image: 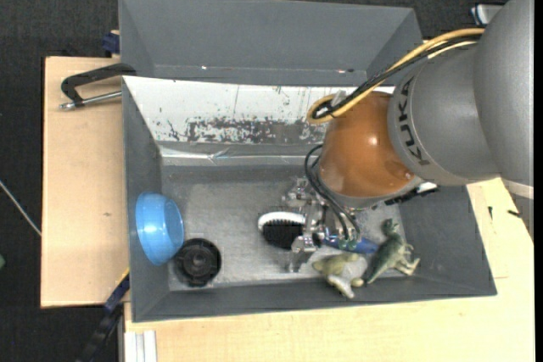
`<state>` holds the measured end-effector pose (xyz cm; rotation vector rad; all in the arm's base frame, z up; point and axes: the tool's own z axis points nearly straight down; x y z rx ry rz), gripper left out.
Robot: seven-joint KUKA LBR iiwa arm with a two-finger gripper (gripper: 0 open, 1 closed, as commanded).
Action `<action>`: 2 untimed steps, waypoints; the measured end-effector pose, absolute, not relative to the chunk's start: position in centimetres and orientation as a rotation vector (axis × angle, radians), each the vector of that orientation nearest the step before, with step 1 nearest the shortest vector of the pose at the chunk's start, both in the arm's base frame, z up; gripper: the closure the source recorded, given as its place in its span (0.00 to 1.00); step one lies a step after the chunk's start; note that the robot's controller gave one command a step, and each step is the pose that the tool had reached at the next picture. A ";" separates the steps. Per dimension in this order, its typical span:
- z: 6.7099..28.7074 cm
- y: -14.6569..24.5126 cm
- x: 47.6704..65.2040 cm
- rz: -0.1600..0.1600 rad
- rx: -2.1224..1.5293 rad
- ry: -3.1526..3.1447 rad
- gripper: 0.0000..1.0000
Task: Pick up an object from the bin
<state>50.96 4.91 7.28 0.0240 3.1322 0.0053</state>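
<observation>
A black brush [276,229] with a white strip of bristles lies on the floor of the bin [237,199], about midway along the near edge and a little back from it. The gripper [312,235] is down at the floor just at the brush's right end, close enough that contact cannot be ruled out. Whether it is open or closed cannot be told, and nothing is plainly seen in its grasp. Above it sits the arm's orange cover [361,153].

Just right of the gripper lies a small blue piece [363,247]. Beyond that, toward the near right corner, a green dinosaur [392,253] lies against a pale dinosaur [339,271] that rests by the near edge.

Well apart from these, in the near left corner, a blue bowl [159,226] is tipped on its side against the left wall. A black round disc [198,260] lies just beside it.
</observation>
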 end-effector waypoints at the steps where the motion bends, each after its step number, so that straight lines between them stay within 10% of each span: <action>1: 7.6 5.0 51.2 0.006 0.022 3.125 1.00; 2: 20.6 4.0 52.9 0.003 0.074 3.128 1.00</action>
